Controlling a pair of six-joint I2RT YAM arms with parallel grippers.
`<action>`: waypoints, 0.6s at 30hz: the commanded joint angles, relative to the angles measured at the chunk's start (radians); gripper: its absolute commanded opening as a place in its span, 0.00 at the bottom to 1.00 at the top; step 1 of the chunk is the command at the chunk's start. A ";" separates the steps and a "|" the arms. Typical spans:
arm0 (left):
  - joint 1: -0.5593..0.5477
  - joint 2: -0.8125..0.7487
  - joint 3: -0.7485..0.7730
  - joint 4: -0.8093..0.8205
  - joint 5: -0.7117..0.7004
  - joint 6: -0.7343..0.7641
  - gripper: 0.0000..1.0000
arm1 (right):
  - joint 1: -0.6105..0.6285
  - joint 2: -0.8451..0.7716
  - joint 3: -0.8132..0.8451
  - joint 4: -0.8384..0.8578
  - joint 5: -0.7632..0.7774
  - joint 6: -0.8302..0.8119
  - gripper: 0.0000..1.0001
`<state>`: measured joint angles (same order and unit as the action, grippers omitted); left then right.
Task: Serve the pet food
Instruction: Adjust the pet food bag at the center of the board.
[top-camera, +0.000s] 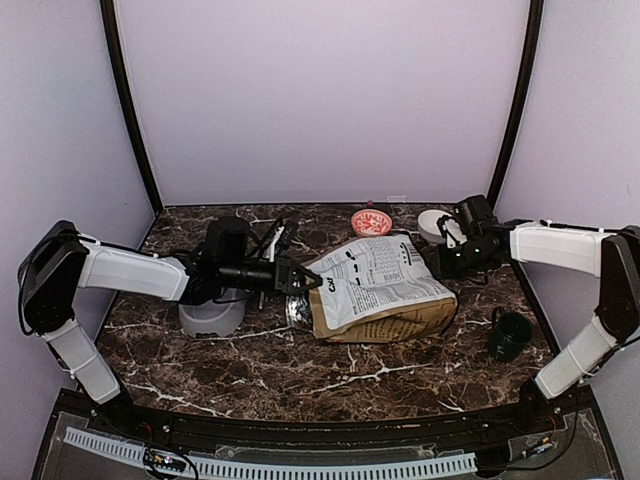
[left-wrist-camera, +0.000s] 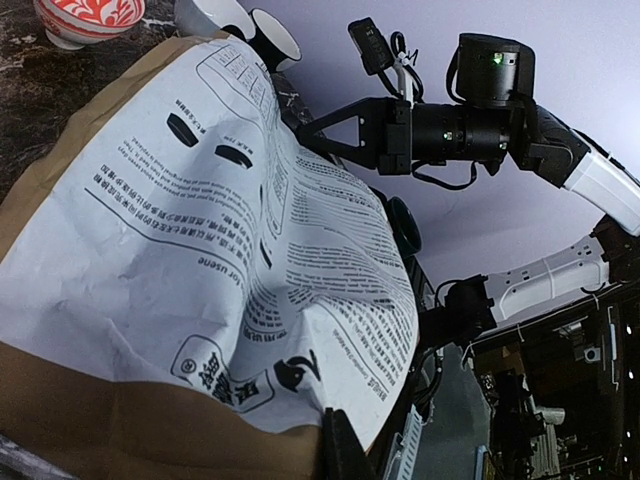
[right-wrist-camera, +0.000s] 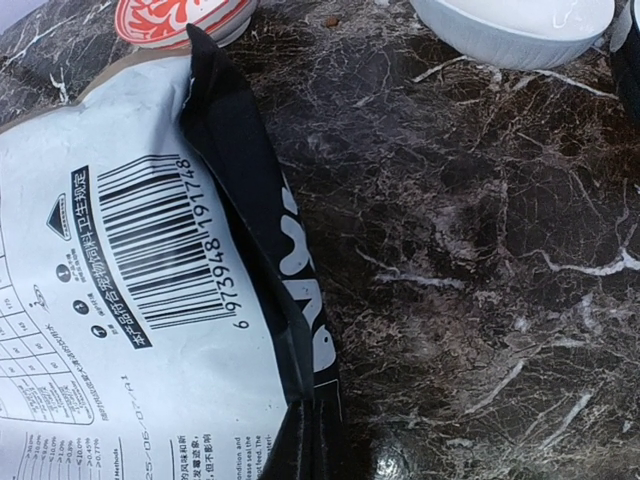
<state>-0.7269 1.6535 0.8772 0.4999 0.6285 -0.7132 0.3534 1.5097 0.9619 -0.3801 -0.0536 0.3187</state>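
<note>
Left gripper (top-camera: 297, 278) nearly closed at bag (top-camera: 385, 290) corner, hold unclear. Right gripper (top-camera: 447, 262) closed on bag's right edge. Lone pet-food pellet (right-wrist-camera: 330, 20) on bench (right-wrist-camera: 480, 280), top centre of right wrist view, apart from it.

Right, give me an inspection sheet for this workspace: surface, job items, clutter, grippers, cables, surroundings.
Surface: dark marble table; one brown bit, possibly kibble, near the bowls.
Job's things: pet food heap not seen; dog-food bag lies flat at centre.
Clutter: red patterned bowl, white bowl, dark cup, grey feeder under the left arm.
Grippers: left gripper shut on the bag's left end; right gripper shut on the bag's right edge.
Cables: black leads beside the left arm.
Surroundings: pale walls, black corner poles.
</note>
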 joint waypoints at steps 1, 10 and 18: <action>0.011 -0.011 0.039 0.021 0.004 0.025 0.07 | -0.022 -0.015 -0.025 0.009 0.109 -0.006 0.00; 0.010 -0.012 0.042 -0.038 -0.024 0.047 0.16 | -0.022 -0.062 -0.022 0.001 0.138 0.000 0.02; 0.010 -0.030 0.054 -0.145 -0.081 0.104 0.30 | -0.022 -0.142 -0.013 -0.011 0.183 0.007 0.17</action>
<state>-0.7238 1.6550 0.8974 0.4133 0.6003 -0.6598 0.3515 1.4223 0.9546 -0.3840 0.0277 0.3248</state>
